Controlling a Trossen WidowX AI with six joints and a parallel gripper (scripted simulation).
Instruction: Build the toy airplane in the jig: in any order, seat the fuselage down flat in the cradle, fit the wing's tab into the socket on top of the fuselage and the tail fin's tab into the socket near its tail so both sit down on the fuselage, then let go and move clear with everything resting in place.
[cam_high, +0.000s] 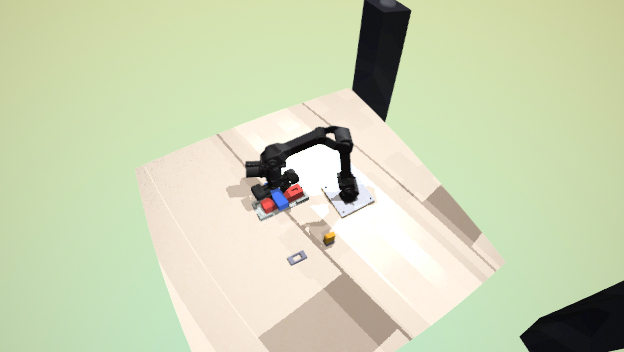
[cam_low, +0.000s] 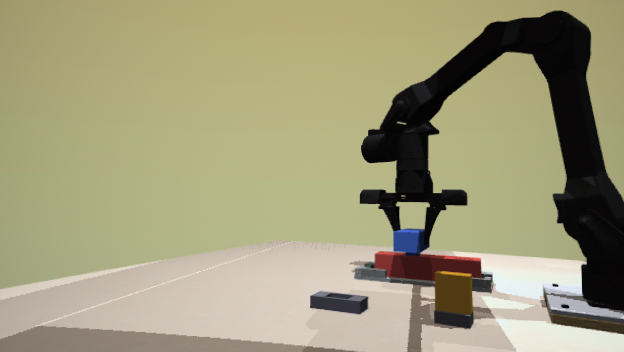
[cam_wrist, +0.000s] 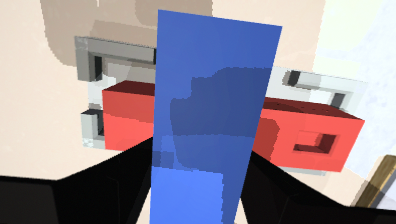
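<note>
gripper (cam_low: 413, 234): my fingers are clamped on the blue wing, one on each long side; i point straight down over the jig
wing (cam_wrist: 212, 125): flat blue slab, plain faces, long and rectangular; it lies crosswise over the red fuselage, at about its middle; in the exterior view (cam_low: 409, 241) its underside meets the top of the fuselage; i cannot tell whether its tab is fully down in the socket
fuselage (cam_wrist: 310, 132): long red block lying flat in the cradle, showing on both sides of the wing; one square socket is open in its top near the right end in the wrist view
tail socket (cam_wrist: 316, 143): square recess, dark inside, uncovered
cradle (cam_wrist: 95, 60): grey frame with raised corner walls around the fuselage ends, sitting on the table
tail fin (cam_low: 453, 292): orange-yellow upright slab standing in a dark base, on the table in front of the jig, well apart from my fingers
dark base (cam_low: 453, 319): low dark block under the tail fin
small holder (cam_low: 339, 301): low dark grey rectangular frame with an open slot on top, lying on the table to the left of the tail fin
arm (cam_low: 505, 45): black, bent over from its base plate (cam_low: 565, 300) at the right
table (cam_low: 200, 295): pale beige top with darker patches
</note>
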